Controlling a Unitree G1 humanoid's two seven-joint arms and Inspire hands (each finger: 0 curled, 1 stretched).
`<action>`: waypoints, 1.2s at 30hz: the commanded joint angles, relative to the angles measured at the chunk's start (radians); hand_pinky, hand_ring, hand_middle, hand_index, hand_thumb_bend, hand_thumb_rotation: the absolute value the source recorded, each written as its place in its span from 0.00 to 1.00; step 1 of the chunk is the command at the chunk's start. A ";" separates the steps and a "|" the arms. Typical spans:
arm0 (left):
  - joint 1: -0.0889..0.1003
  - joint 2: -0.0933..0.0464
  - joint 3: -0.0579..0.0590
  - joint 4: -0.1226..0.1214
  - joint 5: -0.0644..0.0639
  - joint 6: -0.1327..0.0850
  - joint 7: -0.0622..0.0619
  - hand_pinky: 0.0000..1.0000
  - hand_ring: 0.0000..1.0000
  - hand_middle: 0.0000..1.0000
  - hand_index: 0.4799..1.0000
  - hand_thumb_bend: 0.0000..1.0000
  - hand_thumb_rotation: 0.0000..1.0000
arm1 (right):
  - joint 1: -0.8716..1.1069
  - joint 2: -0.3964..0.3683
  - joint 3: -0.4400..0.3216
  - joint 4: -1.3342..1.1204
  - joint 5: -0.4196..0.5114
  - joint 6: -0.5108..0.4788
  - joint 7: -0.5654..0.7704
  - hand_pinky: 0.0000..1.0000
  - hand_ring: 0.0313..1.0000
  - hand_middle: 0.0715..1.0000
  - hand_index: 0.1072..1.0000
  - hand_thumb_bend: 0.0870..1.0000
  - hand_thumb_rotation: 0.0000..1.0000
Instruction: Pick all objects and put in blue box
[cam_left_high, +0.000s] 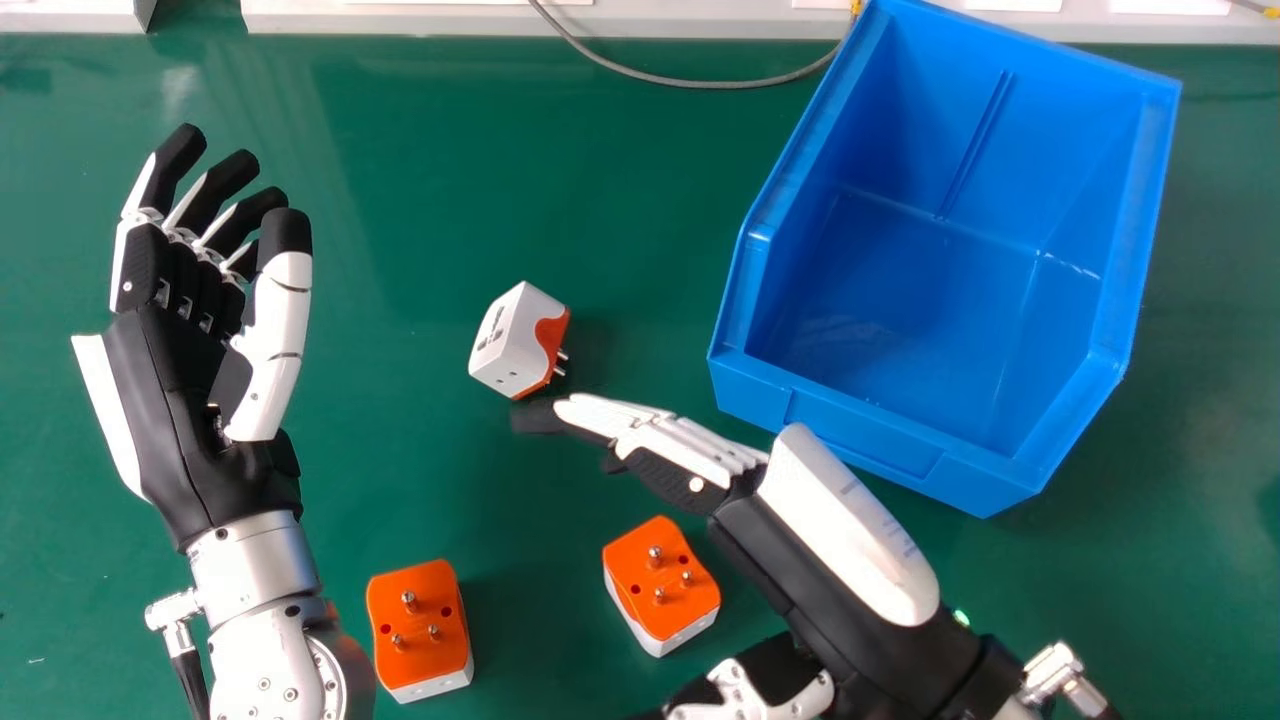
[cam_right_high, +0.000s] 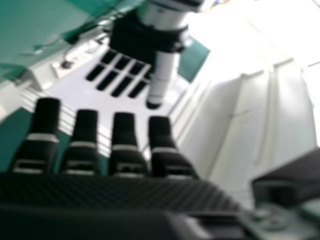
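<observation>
Black-and-white right hand (cam_left_high: 690, 450), straight-fingered and holding nothing, is near the white-and-orange boxy plug adapter (cam_left_high: 515, 345) at its ten o'clock. Picking step, I judge: next, grasp the orange-topped one just below the right hand, then go to blue plastic box (cam_left_high: 850, 432), two o'clock. Left hand (cam_left_high: 165, 370), relaxed, at nine.

Workshop or lab: green worktop (cam_left_high: 420, 180), cable (cam_left_high: 700, 84).
</observation>
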 joint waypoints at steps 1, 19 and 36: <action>-0.005 -0.003 -0.008 -0.012 0.011 -0.014 0.001 0.64 0.70 0.76 0.62 0.65 0.41 | 0.002 -0.012 -0.010 -0.042 -0.031 0.005 -0.021 0.69 0.86 0.87 0.83 0.73 0.81; -0.002 -0.003 -0.009 -0.017 0.012 -0.016 0.001 0.64 0.70 0.76 0.62 0.65 0.41 | -0.010 -0.050 0.034 -0.110 -0.281 0.154 -0.044 0.54 0.83 0.85 0.81 0.62 0.56; -0.007 0.003 -0.006 -0.010 0.012 -0.015 -0.002 0.64 0.70 0.76 0.62 0.65 0.40 | -0.012 -0.059 0.101 -0.186 -0.453 0.341 -0.010 0.60 0.87 0.88 0.81 0.70 0.38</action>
